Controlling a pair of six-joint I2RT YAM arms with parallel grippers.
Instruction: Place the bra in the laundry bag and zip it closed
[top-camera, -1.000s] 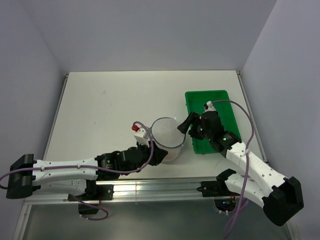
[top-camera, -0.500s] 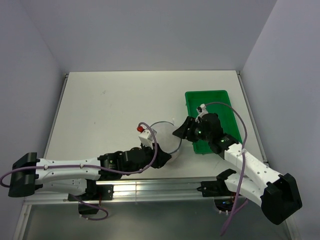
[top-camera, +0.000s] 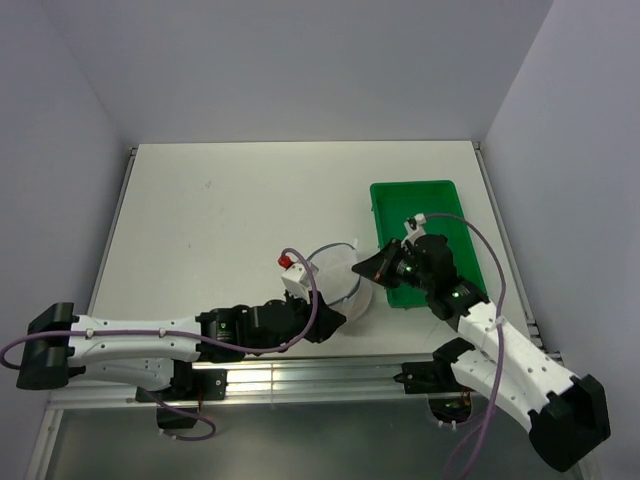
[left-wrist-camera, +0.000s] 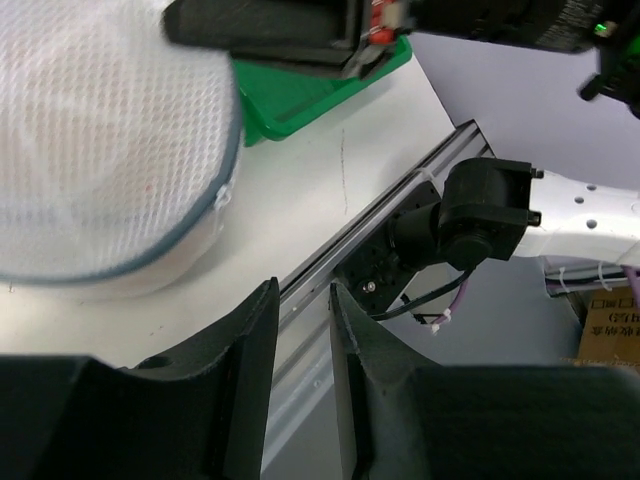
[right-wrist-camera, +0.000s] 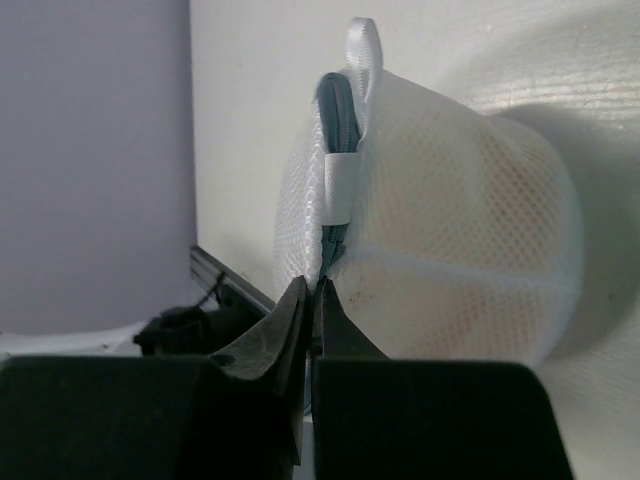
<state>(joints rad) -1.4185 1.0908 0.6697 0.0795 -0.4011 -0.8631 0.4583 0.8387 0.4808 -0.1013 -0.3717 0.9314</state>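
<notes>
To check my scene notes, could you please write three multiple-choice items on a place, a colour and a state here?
1. The green tray lies on which side of the laundry bag? A left arm's B right arm's C beneath it
2. What colour shows through the mesh? A peach B blue C black
3. The right fingers are: A spread wide B pinched on the bag's zipper C gripping the tray
Key: B, tray sits right of the bag; A, the bra tints it peach; B, fingers pinch the zipper rim.
</notes>
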